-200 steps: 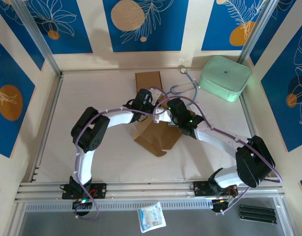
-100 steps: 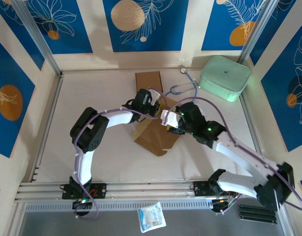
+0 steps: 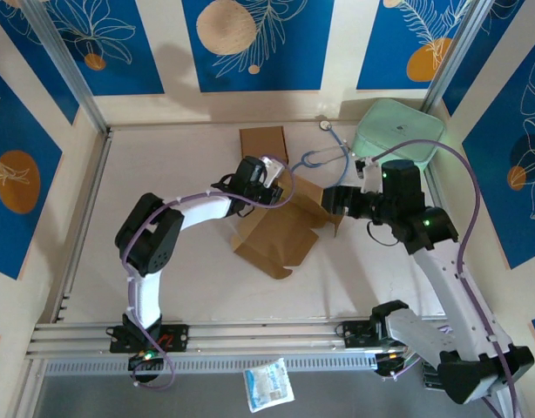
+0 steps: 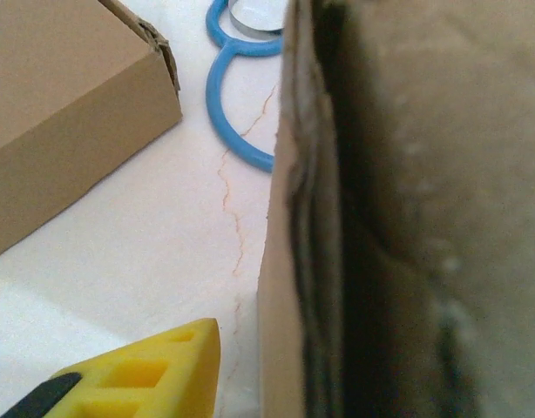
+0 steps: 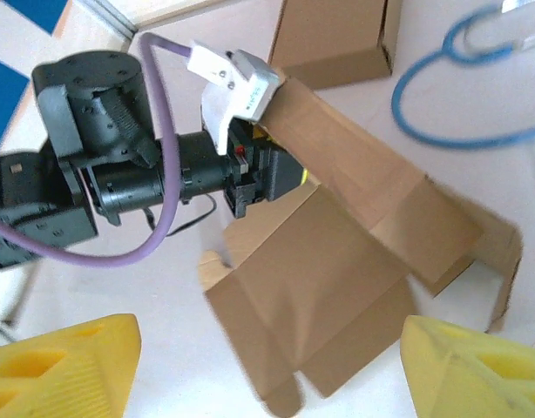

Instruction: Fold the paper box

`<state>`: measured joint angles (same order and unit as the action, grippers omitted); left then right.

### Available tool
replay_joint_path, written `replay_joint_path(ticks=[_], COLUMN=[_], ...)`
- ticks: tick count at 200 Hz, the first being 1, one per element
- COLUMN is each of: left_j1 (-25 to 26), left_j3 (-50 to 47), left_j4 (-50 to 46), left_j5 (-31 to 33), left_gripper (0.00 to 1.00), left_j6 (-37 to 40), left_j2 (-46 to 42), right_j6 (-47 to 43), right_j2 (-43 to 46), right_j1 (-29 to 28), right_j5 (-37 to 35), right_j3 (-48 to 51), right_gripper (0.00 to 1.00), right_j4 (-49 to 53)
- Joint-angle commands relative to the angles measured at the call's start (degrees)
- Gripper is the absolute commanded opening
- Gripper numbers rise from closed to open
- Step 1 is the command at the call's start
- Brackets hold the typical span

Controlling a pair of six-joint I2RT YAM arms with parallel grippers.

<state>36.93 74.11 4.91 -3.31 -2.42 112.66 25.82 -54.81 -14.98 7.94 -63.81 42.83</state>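
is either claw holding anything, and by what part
Right claw is open and holds nothing. Left claw sits at the raised flap of the box; whether it grips cannot be told.

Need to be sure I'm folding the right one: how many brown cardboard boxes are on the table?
2. A closed box near the far edge of the table, and a part-folded flat box in the middle. Another could be hidden beneath it.

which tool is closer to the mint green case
Right. Right tool is left of the mint green case; left tool is farther left, at the paper box.
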Motion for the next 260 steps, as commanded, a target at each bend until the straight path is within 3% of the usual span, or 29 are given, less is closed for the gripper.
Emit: replay_joint_path(ticks=[1, 32, 66, 104, 144, 191, 219, 260], left_j1=[-0.28, -0.20, 0.19, -0.79, -5.26, -7.20, -7.11, -6.39], left_j3=[0.56, -3.50, -10.21, -8.87, 6.98, 17.63, 20.90, 19.25], left_j4=[-1.65, -0.27, -0.25, -13.82, -25.01, -23.34, -23.14, -21.61], left_j5=[-0.39, -3.21, -4.45, -0.27, -11.09, -16.85, -21.15, -24.15], left_gripper=[0.40, 0.52, 0.59, 0.60, 0.63, 0.71, 0.73, 0.75], left_j6=[1.54, 0.30, -2.74, -13.64, -19.54, -22.68, -24.44, -27.61], left_j2=[-2.98, -7.42, -16.87, -26.32, -17.56, -6.89, -2.58, -1.32], right_j6=[13.25, 19.65, 25.82, 31.97, 35.28, 34.11, 33.28, 32.73], right_j2=[-1.26, -1.71, -0.79, -2.22, -9.00, -19.37, -22.83, -26.64], right_j1=[1.79, 1.98, -0.14, -4.78, -6.58, -7.21, -7.68, -6.46], right_j5=[7.39, 7.94, 0.73, -6.30, -13.72, -13.19, -16.62, -8.77], right_j3=[-2.10, -1.26, 1.19, 2.72, 1.35, -2.10, -3.22, -3.56], right_gripper=[0.76, 0.72, 0.66, 0.65, 0.72, 0.74, 0.74, 0.72], right_j4=[5.37, 4.20, 3.61, 0.42, -2.35, -5.93, -6.60, -11.62])
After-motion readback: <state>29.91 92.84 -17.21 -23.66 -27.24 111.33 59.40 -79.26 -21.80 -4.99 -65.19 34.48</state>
